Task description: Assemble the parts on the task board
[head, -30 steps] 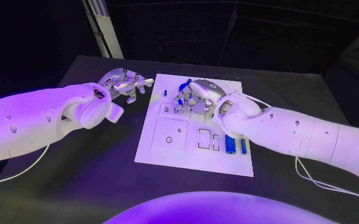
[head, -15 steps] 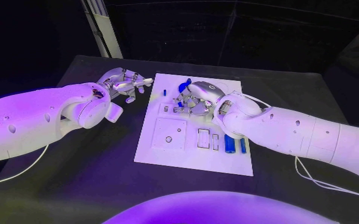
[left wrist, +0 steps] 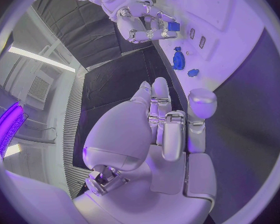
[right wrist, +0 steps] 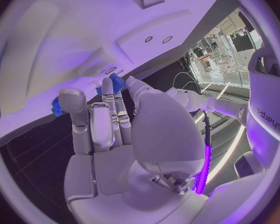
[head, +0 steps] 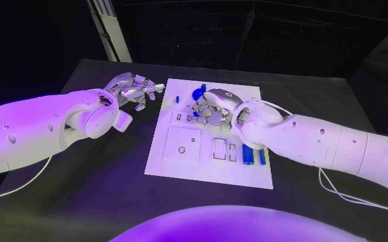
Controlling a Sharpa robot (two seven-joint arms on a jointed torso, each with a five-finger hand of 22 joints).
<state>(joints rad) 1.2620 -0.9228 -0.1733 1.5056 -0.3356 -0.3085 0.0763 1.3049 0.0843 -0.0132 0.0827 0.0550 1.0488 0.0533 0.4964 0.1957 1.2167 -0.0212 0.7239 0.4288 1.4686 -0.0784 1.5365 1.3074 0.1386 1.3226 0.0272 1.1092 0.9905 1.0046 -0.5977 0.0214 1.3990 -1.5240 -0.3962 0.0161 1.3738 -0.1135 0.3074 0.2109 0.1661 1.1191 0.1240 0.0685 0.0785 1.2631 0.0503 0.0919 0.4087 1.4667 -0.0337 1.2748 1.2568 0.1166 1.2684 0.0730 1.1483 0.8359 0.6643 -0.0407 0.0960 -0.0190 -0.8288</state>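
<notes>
The white task board (head: 174,166) lies in the middle of the table. My right hand (head: 212,105) hovers low over its far part and pinches a small blue piece (right wrist: 115,82) at its fingertips; the left wrist view shows that piece (left wrist: 172,26) too. A blue gear (head: 198,92) lies on the board just beyond that hand, also seen as the gear (left wrist: 179,59). A small blue peg (head: 177,99) stands near the board's far left edge. My left hand (head: 133,92) is off the board's far left corner, fingers apart and holding nothing.
Two blue bars (head: 248,155) lie side by side at the board's near right. A square plate with a hole (head: 183,143) and narrow slots (head: 220,149) sit in the board's middle. A pale post (head: 101,15) rises behind the table's far left.
My right hand has turned a little over the board's far part, and more of the blue gear shows beyond it. The left hand has stayed put.
</notes>
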